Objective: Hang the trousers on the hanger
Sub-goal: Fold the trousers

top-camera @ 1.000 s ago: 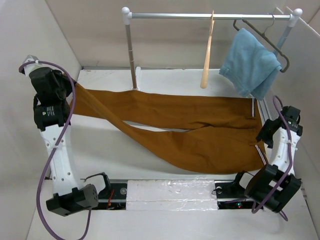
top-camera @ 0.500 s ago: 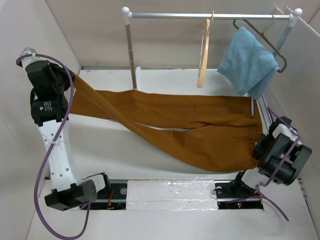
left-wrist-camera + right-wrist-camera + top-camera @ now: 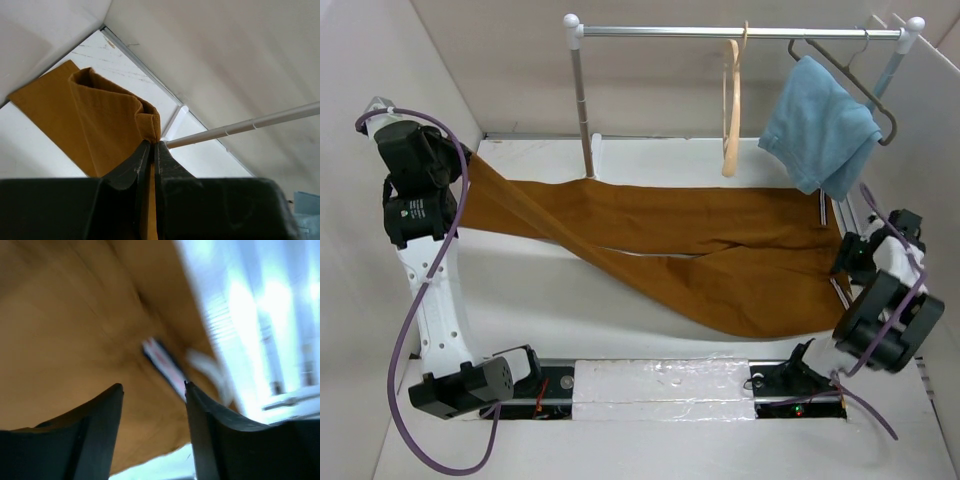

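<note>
Your left gripper [image 3: 151,146] is pinching a folded leg end of the rust-brown trousers [image 3: 670,250], its two fingers pressed together on the cloth, with the fold bunching up just above the tips. That arm is standing tall at the far left corner of the table [image 3: 520,290] and is holding the leg end up off the surface, so the cloth is sloping down from the gripper toward the middle. The rest of the trousers is lying flat across the white table, the two legs crossing over each other toward the left and widening toward the waistband at the right edge, where the striped lining [image 3: 822,210] is showing. Your right gripper [image 3: 153,386] is hovering over that waistband corner with its jaws spread apart and nothing between them. The wrist view is coming through blurred, but you are looking at brown cloth and a strip of the striped lining beyond the gap. Whether the fingertips are touching the cloth you cannot tell from here. The pale wooden hanger [image 3: 729,155] is hanging by its hook from the metal rail [image 3: 660,32] at the back, turned nearly edge-on, above the far edge of the trousers and apart from them. Just to its right on the same rail a dark grey thin hanger [image 3: 800,46] is carrying a light blue cloth [image 3: 820,125], whose lower corner is dangling near the waistband end
</note>
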Tool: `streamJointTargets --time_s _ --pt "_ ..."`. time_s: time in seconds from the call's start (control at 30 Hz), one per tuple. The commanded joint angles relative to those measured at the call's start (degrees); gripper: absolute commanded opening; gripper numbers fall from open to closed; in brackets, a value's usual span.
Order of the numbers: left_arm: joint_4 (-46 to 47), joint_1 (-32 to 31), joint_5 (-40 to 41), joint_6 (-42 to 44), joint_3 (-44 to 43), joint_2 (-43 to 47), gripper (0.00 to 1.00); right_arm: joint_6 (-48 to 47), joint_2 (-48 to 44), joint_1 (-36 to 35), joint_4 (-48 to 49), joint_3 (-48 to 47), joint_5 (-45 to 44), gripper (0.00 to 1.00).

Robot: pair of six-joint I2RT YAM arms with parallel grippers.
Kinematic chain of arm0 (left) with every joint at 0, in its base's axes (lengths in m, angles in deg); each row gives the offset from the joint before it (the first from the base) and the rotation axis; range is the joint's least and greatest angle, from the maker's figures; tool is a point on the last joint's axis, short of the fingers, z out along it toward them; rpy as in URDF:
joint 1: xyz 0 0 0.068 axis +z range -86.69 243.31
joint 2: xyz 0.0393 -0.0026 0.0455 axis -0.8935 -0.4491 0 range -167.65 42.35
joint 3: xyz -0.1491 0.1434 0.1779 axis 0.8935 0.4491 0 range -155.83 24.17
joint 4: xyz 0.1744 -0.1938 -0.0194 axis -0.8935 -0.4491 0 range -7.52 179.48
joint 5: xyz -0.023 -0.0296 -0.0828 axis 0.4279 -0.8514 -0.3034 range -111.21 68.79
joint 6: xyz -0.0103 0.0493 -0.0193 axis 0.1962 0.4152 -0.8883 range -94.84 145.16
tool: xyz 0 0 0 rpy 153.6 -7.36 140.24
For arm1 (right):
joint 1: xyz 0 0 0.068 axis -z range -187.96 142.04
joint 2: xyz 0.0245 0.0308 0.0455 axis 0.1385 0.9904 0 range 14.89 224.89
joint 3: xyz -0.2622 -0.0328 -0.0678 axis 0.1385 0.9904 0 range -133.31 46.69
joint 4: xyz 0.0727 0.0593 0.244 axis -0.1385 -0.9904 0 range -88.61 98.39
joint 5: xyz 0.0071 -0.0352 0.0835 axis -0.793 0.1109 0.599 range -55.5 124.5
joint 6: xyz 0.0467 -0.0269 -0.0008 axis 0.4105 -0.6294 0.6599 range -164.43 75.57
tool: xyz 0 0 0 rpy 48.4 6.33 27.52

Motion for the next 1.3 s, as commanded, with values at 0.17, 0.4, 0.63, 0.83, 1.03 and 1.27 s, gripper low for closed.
streamJointTargets --time_s 0.17,0.4,0.63,0.83,1.03,1.27 --pt "4.7 0.0 -1.1 -1.0 -0.3 1.3 0.0 -1.7 -14.4 14.1 4.3 6.1 2.8 0.66" --pt "3.8 0.0 0.6 -0.3 -0.7 1.9 0.0 0.1 -15.6 19.5 4.2 13.8 6.5 0.65" --pt "5.2 0.0 -1.3 -1.1 3.2 3.3 0.0 0.9 -15.4 19.5 1.6 16.3 3.5 0.62" --pt "6.1 0.0 0.3 -0.8 6.2 5.0 0.0 1.8 -12.2 18.9 5.2 18.3 2.9 0.61" --pt "7.5 0.0 5.8 0.2 11.5 6.8 0.0 4.4 -11.8 14.8 6.5 18.7 1.9 0.24" --pt "6.8 0.0 9.8 -0.7 11.2 6.5 0.0 -2.6 -19.6 8.8 -3.5 3.6 -5.5 0.0"
